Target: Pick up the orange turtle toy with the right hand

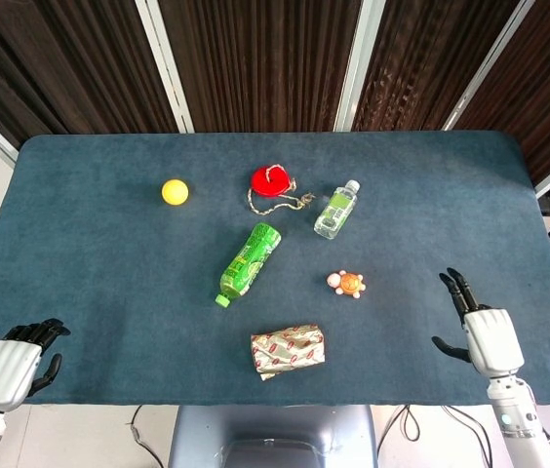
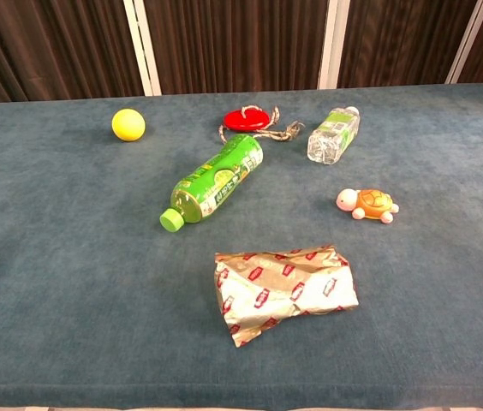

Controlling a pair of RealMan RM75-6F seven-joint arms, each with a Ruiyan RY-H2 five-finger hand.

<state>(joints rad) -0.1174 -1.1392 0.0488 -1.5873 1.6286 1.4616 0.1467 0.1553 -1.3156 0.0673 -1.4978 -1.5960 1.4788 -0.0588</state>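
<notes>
- Lying on the blue surface (image 1: 90, 253), right of centre, the orange turtle toy (image 1: 347, 283) rests untouched, its pink head pointing left.
- Hovering at the near right edge, the right hand (image 1: 480, 330) holds nothing; its dark fingers (image 1: 455, 289) are spread apart and point toward the far side.
- Seen from the head view, the turtle toy sits well apart from that hand, to its left and a little farther in; bare cloth lies between them.
- At the near left corner, the left hand (image 1: 10, 363) has its fingers curled in around nothing.
- Neither hand appears in the chest view.
- A clear water bottle (image 1: 336, 209) lies just beyond the turtle toy, on the far side.
- A green bottle (image 1: 250, 263) lies tilted to the toy's left, cap toward the near side.
- A crumpled foil snack bag (image 1: 288, 350) sits nearer than the toy and to its left.
- A red disc with a cord (image 1: 271, 181) and a yellow ball (image 1: 175, 191) lie farther back on the left.
</notes>
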